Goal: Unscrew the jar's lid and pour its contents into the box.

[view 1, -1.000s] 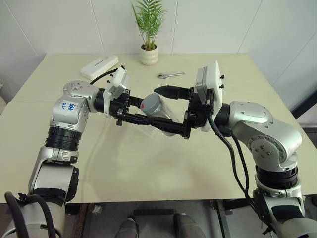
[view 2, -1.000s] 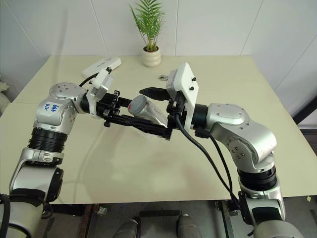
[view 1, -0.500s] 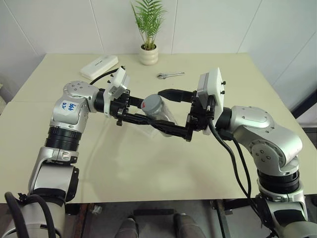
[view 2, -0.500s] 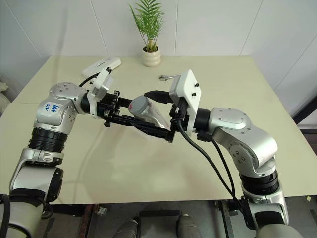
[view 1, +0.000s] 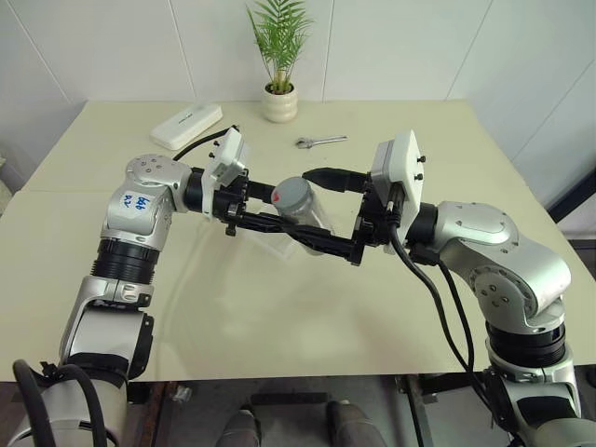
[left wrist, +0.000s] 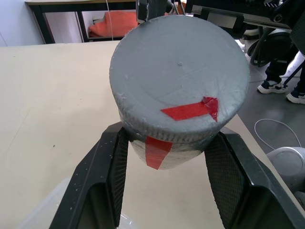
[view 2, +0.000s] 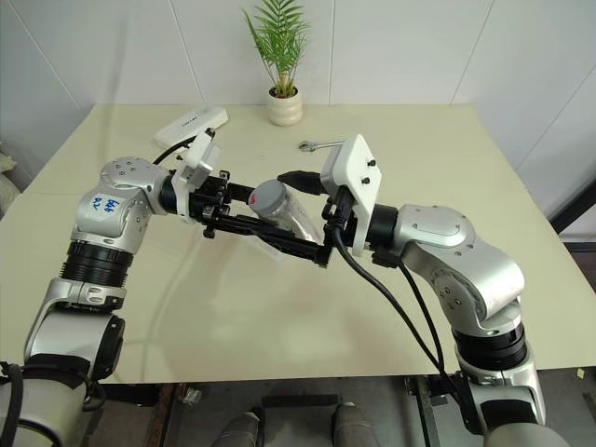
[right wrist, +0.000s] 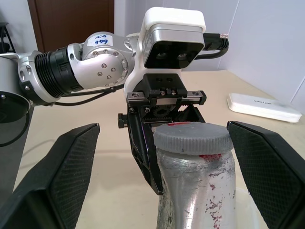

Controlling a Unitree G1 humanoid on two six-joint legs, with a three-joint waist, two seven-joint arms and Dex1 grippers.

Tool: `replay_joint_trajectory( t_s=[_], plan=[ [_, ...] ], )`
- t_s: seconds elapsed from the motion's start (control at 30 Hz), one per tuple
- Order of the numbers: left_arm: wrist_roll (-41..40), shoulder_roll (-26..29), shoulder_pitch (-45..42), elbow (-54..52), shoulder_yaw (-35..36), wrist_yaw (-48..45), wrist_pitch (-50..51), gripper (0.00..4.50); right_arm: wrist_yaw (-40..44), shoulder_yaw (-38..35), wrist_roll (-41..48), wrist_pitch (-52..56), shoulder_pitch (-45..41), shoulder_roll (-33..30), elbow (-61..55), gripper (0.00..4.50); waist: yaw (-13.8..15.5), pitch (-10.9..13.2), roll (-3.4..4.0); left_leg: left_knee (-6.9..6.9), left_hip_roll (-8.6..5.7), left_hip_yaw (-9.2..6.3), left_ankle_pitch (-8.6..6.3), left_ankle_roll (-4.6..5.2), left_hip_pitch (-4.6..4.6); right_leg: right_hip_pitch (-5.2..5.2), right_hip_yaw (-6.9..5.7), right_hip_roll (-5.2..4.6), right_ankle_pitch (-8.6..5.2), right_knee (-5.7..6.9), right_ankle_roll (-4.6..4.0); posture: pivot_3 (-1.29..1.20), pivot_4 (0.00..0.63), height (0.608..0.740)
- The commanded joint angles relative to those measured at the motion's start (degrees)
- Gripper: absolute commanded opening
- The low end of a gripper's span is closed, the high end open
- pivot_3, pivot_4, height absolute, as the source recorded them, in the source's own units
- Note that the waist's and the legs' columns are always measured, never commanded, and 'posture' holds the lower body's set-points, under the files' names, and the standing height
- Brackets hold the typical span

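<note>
Jar [view 1: 300,207] held above mid-counter, pinched by the left claw [left wrist: 167,162] below the lid [left wrist: 178,78], which is still on. Right claw [view 1: 324,212], spread wide either side of the lid, has drawn slightly rightward: no grip yet, unscrewing pending. Cream counter [view 1: 279,307]; spanner [view 1: 320,142], white case [view 1: 186,125], potted plant [view 1: 279,56] far side; white walls.

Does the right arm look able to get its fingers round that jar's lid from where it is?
Probably yes. The right gripper stands open with a finger on each side of the lid, not yet gripping it; the left gripper grips the jar lower down.
</note>
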Motion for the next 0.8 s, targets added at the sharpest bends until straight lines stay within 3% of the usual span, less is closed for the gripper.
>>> replay_joint_trajectory(
  t_s=[0.03, 0.43, 0.8],
  plan=[
    [-1.84, -0.22, -2.94, -1.96, 3.82, 2.29, -1.36, 2.05, 2.37, 4.31, 0.66, 1.50, 1.83, -1.05, -2.30, 4.50, 0.04, 0.00, 0.00, 0.00, 0.00, 0.00, 0.00, 0.00, 0.00, 0.00, 0.00, 0.00, 0.00, 0.00, 0.00, 0.00, 0.150, 0.740],
    [-1.98, 0.41, -2.63, -3.26, 4.17, 2.59, -0.58, 2.02, 2.13, 3.76, 0.41, 1.11, 2.19, -2.30, -2.95, 4.50, 0.02, 0.00, 0.00, 0.00, 0.00, 0.00, 0.00, 0.00, 0.00, 0.00, 0.00, 0.00, 0.00, 0.00, 0.00, 0.00, 0.150, 0.740],
    [-1.00, 1.55, -2.60, -3.50, 2.58, 0.68, -0.52, 2.02, -3.46, 1.95, -3.38, -0.11, -3.20, 0.87, 1.48, 4.50, -0.09, 0.00, 0.00, 0.00, 0.01, 0.00, 0.00, 0.00, 0.02, 0.00, 0.00, 0.01, 0.00, 0.05, 0.00, 0.00, 0.150, 0.740]
  ],
)
